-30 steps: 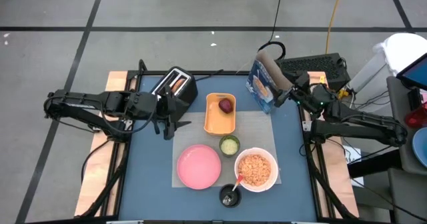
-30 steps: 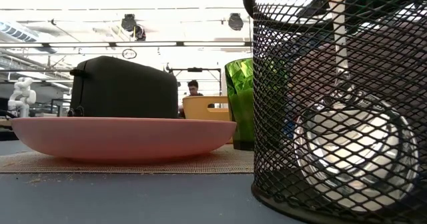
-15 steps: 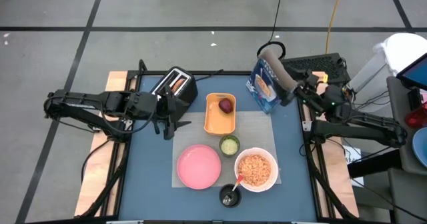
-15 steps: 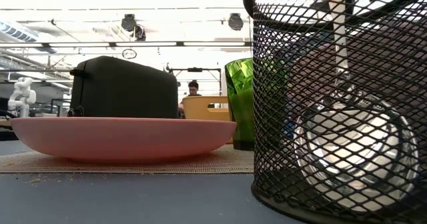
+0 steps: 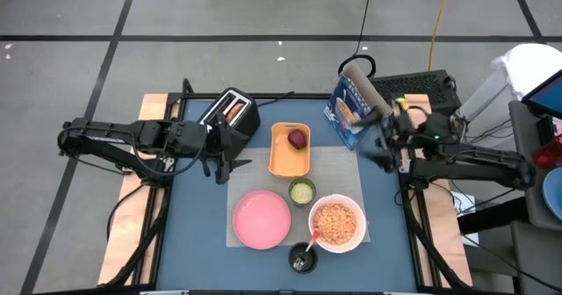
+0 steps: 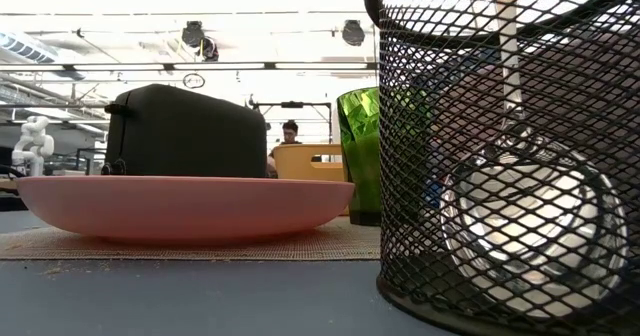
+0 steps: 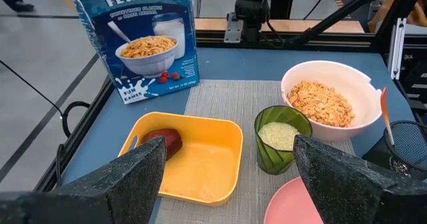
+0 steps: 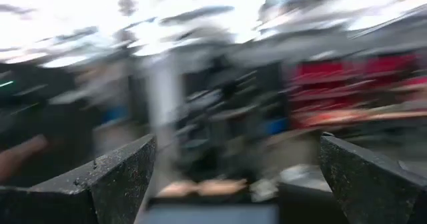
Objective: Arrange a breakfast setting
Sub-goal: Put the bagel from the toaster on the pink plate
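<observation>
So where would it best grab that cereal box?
Probably across the narrow sides of the cereal box, near the top, coming in from the right where the right hand is. The box stands upright at the table's back edge, clear of the tray.

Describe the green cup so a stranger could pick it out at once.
On the grey mat mid-table, look just below the orange tray. The green cup stands between the pink plate and the cereal bowl. It alone is translucent green, holding something pale.

One plate (image 5: 261, 219), one bowl (image 5: 337, 224), one cup (image 5: 302, 190), one tray (image 5: 289, 150) — one cereal box (image 5: 348, 109), one toaster (image 5: 231, 113)
</observation>
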You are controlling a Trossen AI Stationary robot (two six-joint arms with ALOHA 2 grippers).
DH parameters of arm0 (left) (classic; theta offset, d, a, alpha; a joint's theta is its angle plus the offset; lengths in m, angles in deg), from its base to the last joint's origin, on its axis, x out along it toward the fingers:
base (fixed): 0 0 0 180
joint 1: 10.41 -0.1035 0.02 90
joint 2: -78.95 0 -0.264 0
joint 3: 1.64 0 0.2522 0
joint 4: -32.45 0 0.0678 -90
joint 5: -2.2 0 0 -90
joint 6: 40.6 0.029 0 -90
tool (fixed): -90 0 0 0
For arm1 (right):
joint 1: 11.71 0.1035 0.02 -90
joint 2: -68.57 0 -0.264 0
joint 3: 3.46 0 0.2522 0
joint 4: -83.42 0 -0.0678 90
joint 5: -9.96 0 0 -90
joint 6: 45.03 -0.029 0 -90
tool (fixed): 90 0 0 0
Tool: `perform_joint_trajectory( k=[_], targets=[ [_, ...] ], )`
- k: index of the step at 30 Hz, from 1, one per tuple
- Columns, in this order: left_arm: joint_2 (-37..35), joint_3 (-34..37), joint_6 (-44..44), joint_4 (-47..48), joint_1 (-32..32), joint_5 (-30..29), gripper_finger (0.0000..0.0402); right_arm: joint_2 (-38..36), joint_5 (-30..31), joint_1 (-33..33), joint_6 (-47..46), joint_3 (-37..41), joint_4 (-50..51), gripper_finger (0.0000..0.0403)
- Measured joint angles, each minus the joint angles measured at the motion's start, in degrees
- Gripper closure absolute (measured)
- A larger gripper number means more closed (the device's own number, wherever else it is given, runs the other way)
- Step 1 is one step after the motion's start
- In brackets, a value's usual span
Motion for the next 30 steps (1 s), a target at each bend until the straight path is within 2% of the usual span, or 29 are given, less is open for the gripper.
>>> perform_joint_trajectory(
  k=[1,3,11,20,24,30],
  targets=[
    [0.0,0.0,-0.03,-0.14,0.0,0.02,0.0073,1.2,-3.22,0.84,0.42,0.0,0.01,0.0005],
    [0.0,0.0,-0.66,-1.41,0.06,0.02,0.0073,3.84,-5.85,2.73,1.29,0.0,0.05,0.0005],
    [1.36,-0.06,-4.27,-13.17,0.09,0.02,0.0073,15.12,-5.24,7.91,9.6,0.0,0.03,0.0005],
    [6.96,-0.02,-1.17,-24.3,0.11,0.01,0.0073,22.19,6.5,9.74,12.71,-1.04,-0.65,0.0005],
    [8.57,0.06,2.19,-24.35,-0.05,0.0,0.0073,23.83,6.52,10.0,12.55,-2.78,1.32,0.0005],
    [9.88,0.08,2.3,-24.3,-0.54,-0.03,0.0073,24.27,6.64,10.09,12.52,-4.14,4.06,0.0005]
  ],
)
